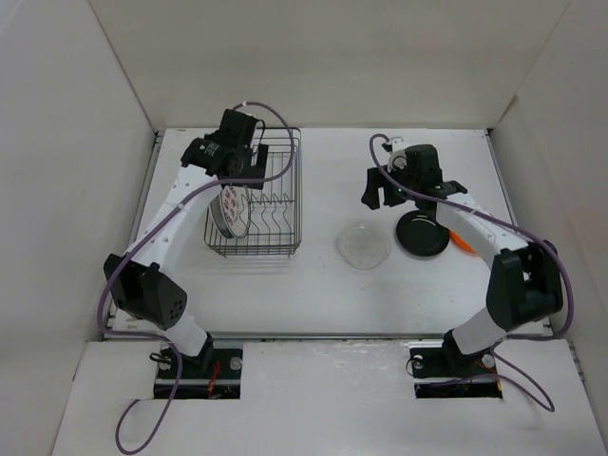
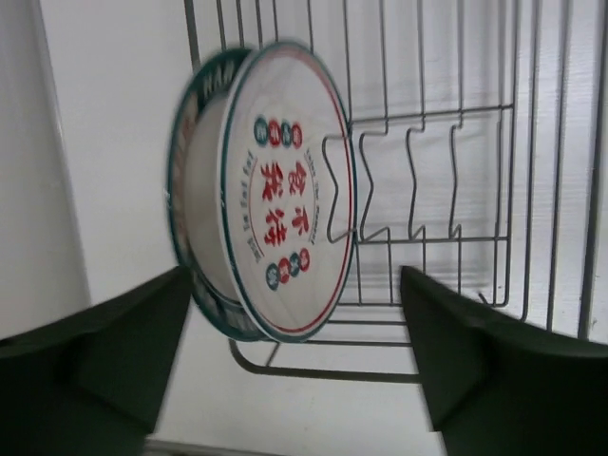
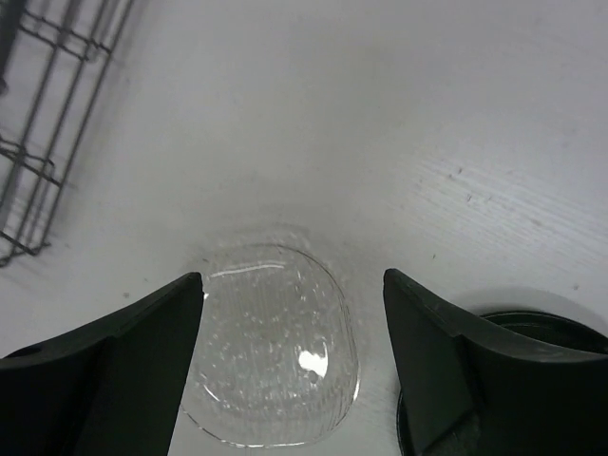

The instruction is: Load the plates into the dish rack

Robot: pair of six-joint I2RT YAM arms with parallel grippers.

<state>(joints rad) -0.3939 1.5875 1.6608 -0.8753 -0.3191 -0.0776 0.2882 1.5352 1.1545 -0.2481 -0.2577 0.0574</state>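
Observation:
The dish rack (image 1: 275, 204) stands at the far left. Two plates stand upright in its left end: a white one with red marks (image 2: 285, 190) and, behind it, a white one with a blue-green rim (image 2: 193, 171). My left gripper (image 2: 294, 366) is open and empty just above them (image 1: 231, 176). The clear plate (image 1: 363, 244) lies flat on the table. My right gripper (image 3: 293, 277) is open and hovers over it (image 1: 380, 198). The glossy black plate (image 1: 424, 235) lies to its right. An orange sliver (image 1: 463, 240) shows under my right arm.
Empty divider slots (image 2: 427, 180) fill the right part of the rack. The rack's corner (image 3: 38, 142) shows at the left of the right wrist view, and the black plate's rim (image 3: 556, 325) at the right. White walls enclose the table on three sides.

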